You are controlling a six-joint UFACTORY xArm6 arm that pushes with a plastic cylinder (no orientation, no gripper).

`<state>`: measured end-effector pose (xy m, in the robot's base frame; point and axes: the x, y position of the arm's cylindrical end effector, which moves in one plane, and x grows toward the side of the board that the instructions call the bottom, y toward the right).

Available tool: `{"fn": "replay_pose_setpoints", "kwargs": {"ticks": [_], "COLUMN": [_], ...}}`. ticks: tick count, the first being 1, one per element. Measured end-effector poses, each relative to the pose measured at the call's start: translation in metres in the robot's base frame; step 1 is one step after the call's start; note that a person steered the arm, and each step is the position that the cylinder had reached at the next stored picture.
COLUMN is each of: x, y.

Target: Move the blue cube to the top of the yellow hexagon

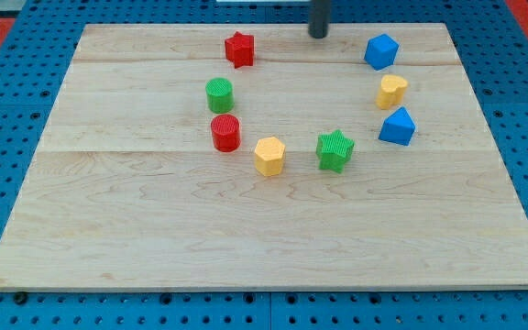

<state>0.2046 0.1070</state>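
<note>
My tip (319, 35) sits at worktop (154, 229) top edge, left of blue cube (381, 51); yellow hexagon (269, 156) well apart, lower left; no gripper fitted

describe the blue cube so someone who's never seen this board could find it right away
On the wooden board, look near the view's top right, just right of my tip. The blue cube sits there, above the yellow heart. The other blue block, lower down, has a peaked top.

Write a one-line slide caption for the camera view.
My tip rests at the board's top edge, left of the blue cube, far from the yellow hexagon.
</note>
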Motion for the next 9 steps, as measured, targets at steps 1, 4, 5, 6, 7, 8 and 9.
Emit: {"fn": "replay_pose_setpoints", "kwargs": {"ticks": [1, 4, 5, 6, 7, 8, 9], "x": [0.000, 0.072, 0.061, 0.072, 0.129, 0.168, 0.168], "y": [0.078, 0.042, 0.033, -0.007, -0.026, -0.047, -0.043]}}
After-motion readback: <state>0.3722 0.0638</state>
